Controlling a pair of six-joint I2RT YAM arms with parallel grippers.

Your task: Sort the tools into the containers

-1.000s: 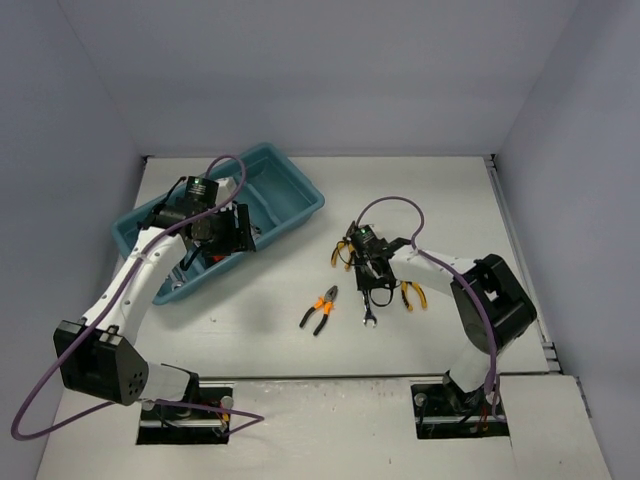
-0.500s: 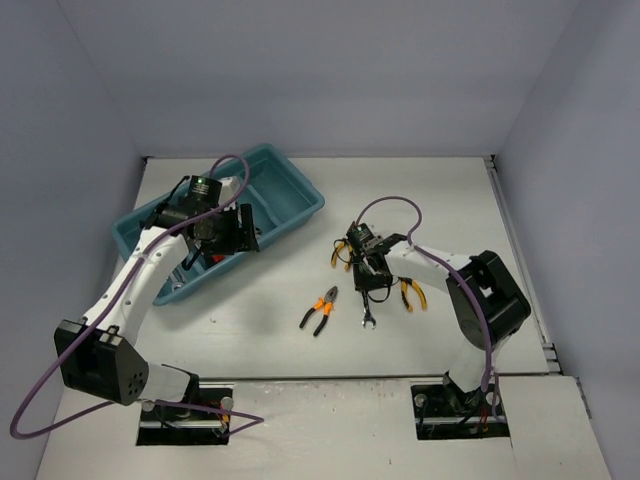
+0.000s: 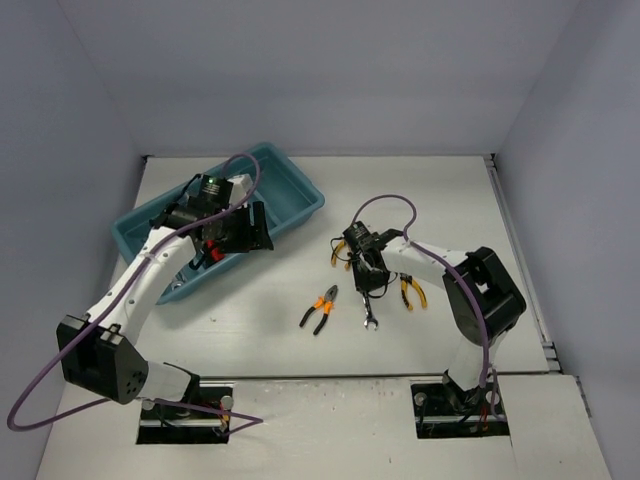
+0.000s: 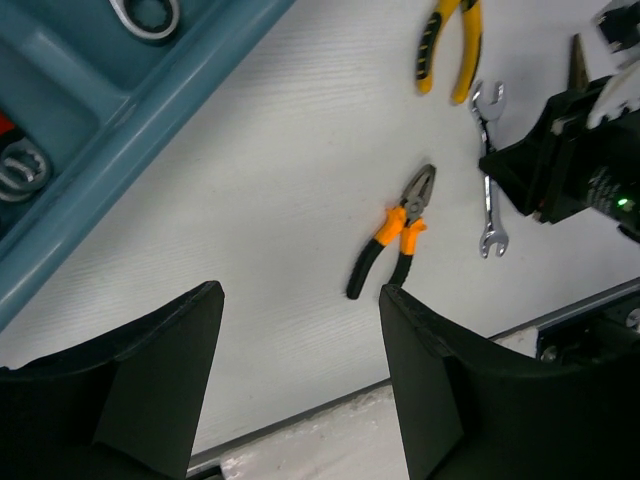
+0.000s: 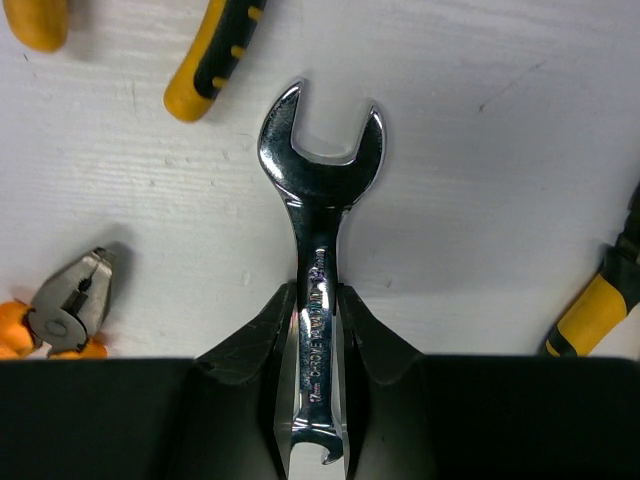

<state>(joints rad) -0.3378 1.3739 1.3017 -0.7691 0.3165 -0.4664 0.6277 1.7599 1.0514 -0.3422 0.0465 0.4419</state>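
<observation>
One glossy, fork-ended steel wrench [image 5: 320,230]

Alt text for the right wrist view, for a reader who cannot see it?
The right gripper pinches the shank of a silver wrench lying on the white table. Nearby lie yellow-and-black plier handles, upper left, and orange-handled pliers, lower left.

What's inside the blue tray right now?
The left wrist camera shows a silver wrench in one compartment and a second wrench beside something red in the next. From above, the left arm covers much of the tray, so the rest is hidden.
</observation>
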